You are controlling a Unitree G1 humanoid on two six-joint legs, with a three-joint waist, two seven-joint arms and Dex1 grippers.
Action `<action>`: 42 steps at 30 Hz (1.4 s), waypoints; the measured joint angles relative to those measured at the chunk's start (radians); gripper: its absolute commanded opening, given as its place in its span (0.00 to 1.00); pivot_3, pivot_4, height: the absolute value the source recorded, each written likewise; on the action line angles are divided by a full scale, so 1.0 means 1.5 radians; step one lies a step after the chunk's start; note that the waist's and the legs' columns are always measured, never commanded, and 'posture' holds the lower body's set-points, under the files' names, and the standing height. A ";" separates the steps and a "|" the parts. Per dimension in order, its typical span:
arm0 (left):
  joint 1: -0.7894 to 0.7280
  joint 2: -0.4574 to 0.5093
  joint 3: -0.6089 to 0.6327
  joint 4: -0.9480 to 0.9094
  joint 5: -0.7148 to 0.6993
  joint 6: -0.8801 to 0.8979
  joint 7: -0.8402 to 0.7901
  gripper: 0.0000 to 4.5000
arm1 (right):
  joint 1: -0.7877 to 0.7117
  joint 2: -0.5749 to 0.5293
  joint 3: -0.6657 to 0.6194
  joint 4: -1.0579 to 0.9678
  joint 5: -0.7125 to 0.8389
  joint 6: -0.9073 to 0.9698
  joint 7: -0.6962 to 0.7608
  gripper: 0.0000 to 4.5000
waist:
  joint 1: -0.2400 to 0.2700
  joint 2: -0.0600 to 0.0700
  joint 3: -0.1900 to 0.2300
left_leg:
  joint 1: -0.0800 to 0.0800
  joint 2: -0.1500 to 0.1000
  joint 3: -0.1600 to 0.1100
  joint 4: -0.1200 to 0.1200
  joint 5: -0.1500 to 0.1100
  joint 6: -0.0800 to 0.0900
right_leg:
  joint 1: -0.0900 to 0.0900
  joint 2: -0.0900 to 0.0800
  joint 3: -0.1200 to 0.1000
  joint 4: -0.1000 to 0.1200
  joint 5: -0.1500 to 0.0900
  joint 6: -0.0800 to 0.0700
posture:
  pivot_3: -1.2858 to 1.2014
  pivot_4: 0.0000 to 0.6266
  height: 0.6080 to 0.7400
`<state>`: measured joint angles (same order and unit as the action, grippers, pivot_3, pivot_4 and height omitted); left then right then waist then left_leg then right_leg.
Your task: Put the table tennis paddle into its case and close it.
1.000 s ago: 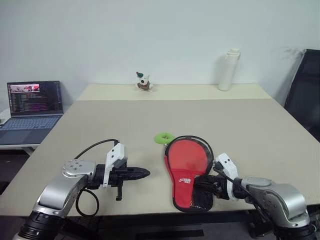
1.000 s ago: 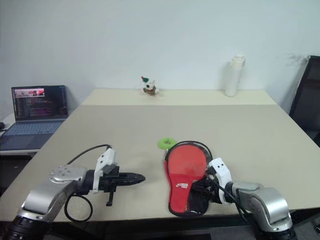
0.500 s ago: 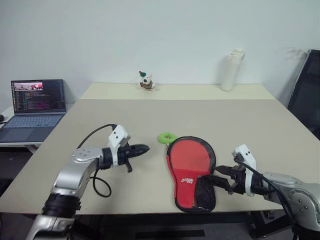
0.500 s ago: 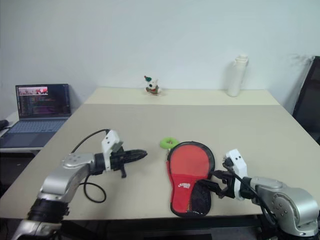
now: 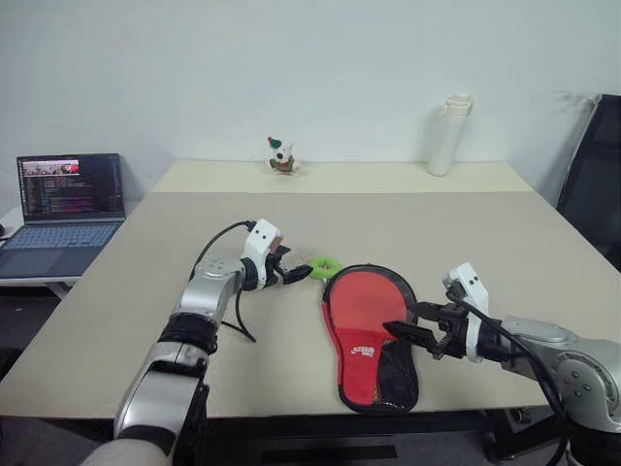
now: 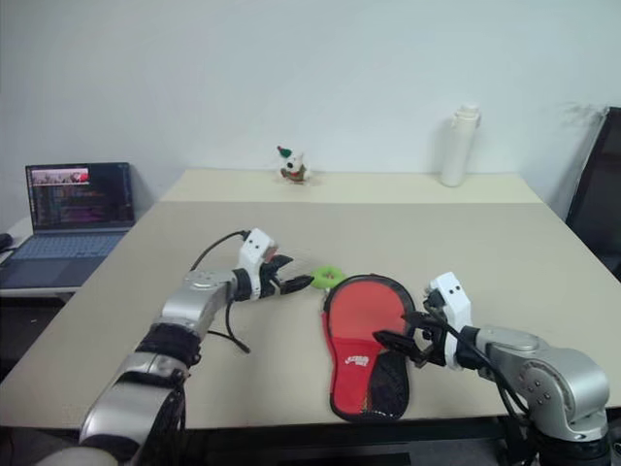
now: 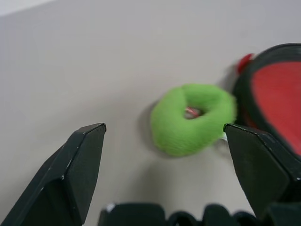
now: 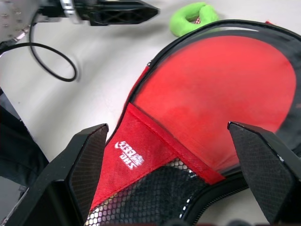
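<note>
**Case on the worktop, both hands spread beside it**

Nearest the front edge of the pale beige worktop lies the paddle-shaped black fabric case with its zipper rim, its cover down, its narrow end toward the robot. On top it shows a round red face, a red band with white print and black mesh at the narrow end; whether that round red face is the table tennis paddle or only the cover I cannot tell, and no wooden handle is to be seen.

The right hand hangs just beside the case's right side, near the mesh end, pointing left across it. Its two black fingers stand wide apart with nothing between them, and they do not touch the case.

A little farther back, the left arm reaches forward and to the right. The left hand is also spread, fingers well apart, and its tips are just short of a small fuzzy green ring that sits against the case's far rounded rim.

At the far side stand a small white toy figure and a tall white bottle. An open laptop rests on a low table to the left.
</note>
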<state>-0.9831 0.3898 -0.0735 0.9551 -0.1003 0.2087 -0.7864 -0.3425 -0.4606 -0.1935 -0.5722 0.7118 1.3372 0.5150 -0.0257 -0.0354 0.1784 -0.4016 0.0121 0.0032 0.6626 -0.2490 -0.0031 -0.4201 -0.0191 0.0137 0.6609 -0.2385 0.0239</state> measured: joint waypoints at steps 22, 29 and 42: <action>-0.092 -0.073 0.006 0.225 0.095 -0.083 0.009 0.49 | -0.053 0.024 0.066 -0.005 0.004 -0.054 -0.066 1.00 | 0.000 0.000 0.000 | 0.000 0.000 0.000 0.000 0.000 0.000 | 0.000 -0.001 0.000 0.000 0.000 0.001 | 0.52 0.24 1.00; -0.087 -0.075 0.019 0.225 0.096 -0.085 0.007 0.01 | -0.112 0.027 0.187 0.106 -0.112 -0.180 -0.072 1.00 | 0.000 0.000 0.000 | 0.000 0.000 0.000 0.000 0.000 0.000 | 0.000 -0.001 0.000 0.000 0.000 0.001 | 0.52 0.24 1.00; -0.083 -0.078 0.041 0.223 0.094 -0.082 0.004 0.01 | -0.116 0.095 0.317 0.306 -0.275 -0.323 -0.074 1.00 | 0.000 0.000 0.000 | 0.000 0.000 0.000 0.000 0.000 0.000 | 0.000 -0.001 0.000 0.001 0.001 0.001 | 0.52 0.24 1.00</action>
<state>-1.1080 0.2735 -0.0125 1.2896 0.0401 0.0863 -0.7803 -0.5168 -0.3184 0.2814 -0.1129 0.2998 0.8522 0.4044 -0.0254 -0.0357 0.1783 -0.4016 0.0123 0.0037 0.6628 -0.2490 -0.0030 -0.4202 -0.0206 0.0139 0.6617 -0.2375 0.0249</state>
